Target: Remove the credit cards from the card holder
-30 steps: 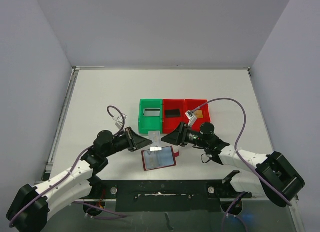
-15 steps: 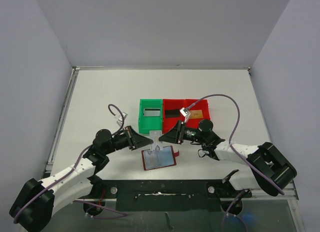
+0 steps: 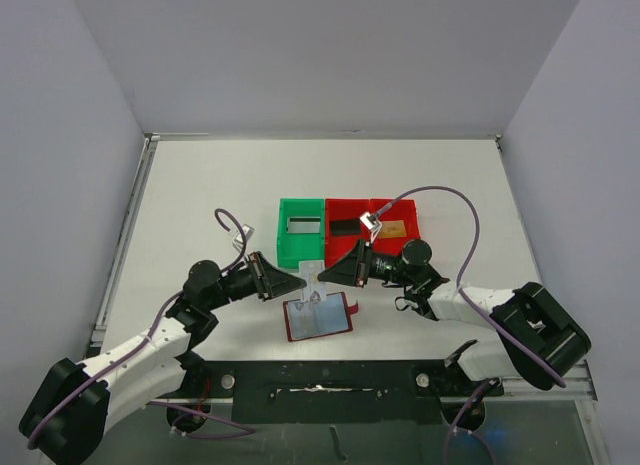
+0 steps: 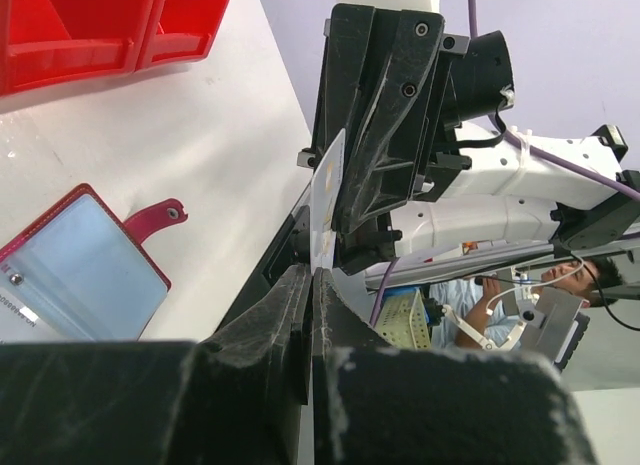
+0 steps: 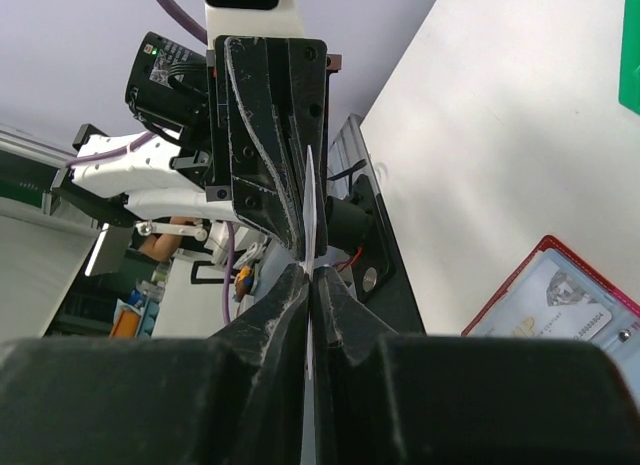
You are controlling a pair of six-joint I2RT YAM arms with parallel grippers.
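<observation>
The dark red card holder (image 3: 318, 317) lies open on the table in front of the arm bases, its pale blue pockets up and its red tab to the right. In the right wrist view another card still shows in a pocket of the card holder (image 5: 560, 305). Just above it a silver-grey credit card (image 3: 310, 278) is held flat in the air. My left gripper (image 3: 301, 282) is shut on the card's left end, and my right gripper (image 3: 321, 277) is shut on its right end. The same credit card (image 4: 328, 200) sticks out from the left jaws; it shows as a thin credit card (image 5: 310, 210) edge-on between the right jaws.
Three small bins stand in a row behind the grippers. The green bin (image 3: 283, 235) holds a silver card (image 3: 303, 225). The middle red bin (image 3: 347, 247) holds a black card (image 3: 345, 227), and the right red bin (image 3: 412, 220) a gold one (image 3: 397, 228).
The right gripper moved left to meet the left gripper and closed its jaws on the card that the left gripper holds. The left gripper stayed shut on it.
</observation>
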